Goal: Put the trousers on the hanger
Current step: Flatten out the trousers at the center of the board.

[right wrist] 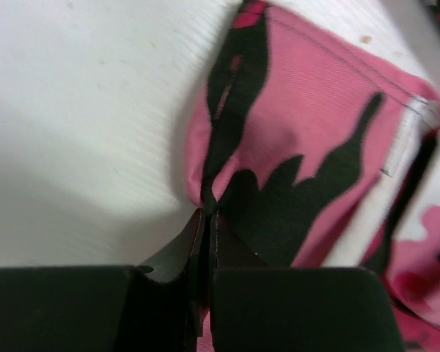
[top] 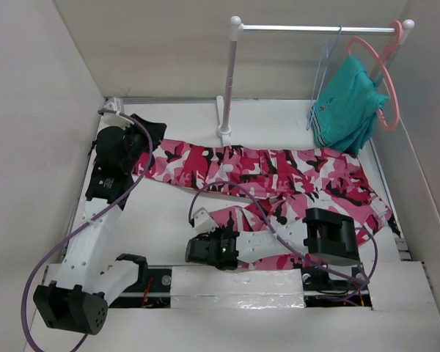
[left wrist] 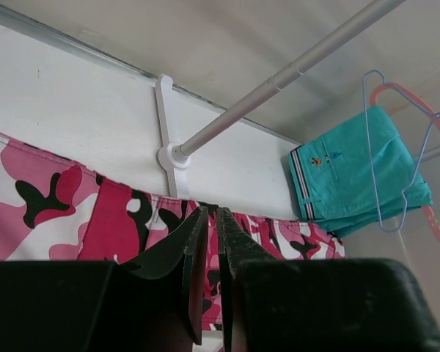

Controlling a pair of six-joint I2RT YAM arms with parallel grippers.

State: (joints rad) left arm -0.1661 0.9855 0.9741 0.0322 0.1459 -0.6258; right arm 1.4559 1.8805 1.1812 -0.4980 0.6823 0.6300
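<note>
The camouflage trousers [top: 279, 172] lie spread across the table, with one leg folded toward the near edge. My left gripper [top: 148, 155] is above their left end. In the left wrist view its jaws [left wrist: 211, 211] are nearly together with nothing between them. My right gripper [top: 203, 222] is at the near leg's left tip. In the right wrist view it [right wrist: 207, 213] is shut, pinching a fold of the trousers [right wrist: 330, 125]. The light-blue wire hanger [top: 324, 66] [left wrist: 374, 147] hangs on the rail at the back right, away from both grippers.
A white rail [top: 315, 29] [left wrist: 279, 81] runs across the back on a post [top: 229, 81] whose foot stands just behind the trousers. A salmon-pink hanger [top: 385, 81] [left wrist: 425, 110] with a teal garment [top: 348, 106] [left wrist: 352, 169] hangs beside the wire hanger. Walls enclose the table.
</note>
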